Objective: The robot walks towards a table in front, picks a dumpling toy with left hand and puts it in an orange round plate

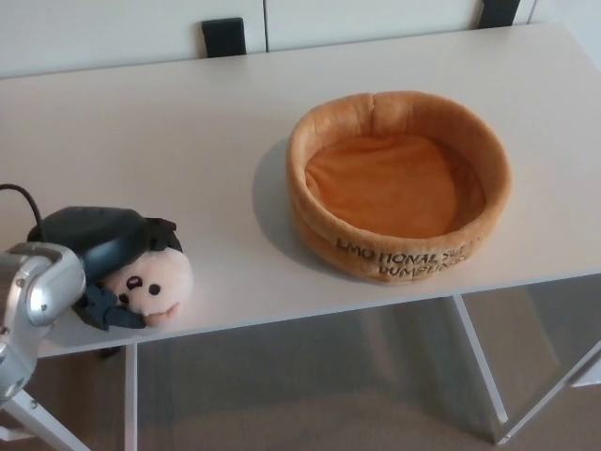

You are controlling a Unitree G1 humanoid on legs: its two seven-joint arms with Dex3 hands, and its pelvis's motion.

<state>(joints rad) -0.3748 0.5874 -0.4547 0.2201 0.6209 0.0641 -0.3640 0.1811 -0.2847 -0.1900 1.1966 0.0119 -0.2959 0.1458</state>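
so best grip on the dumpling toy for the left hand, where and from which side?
Probably across the round body, from above and from the robot's left. The dumpling toy is a soft rounded plush lying near the front left edge of the table, so its sides are reachable. The left hand already wraps it, fingers over the top, thumb at the lower front.

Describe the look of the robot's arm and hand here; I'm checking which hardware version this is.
Only the left arm shows. Its forearm is a rounded silver-grey metallic shell, and a thin black cable loops up behind it. The left hand is matte black with thick, blocky fingers. No markings are readable.
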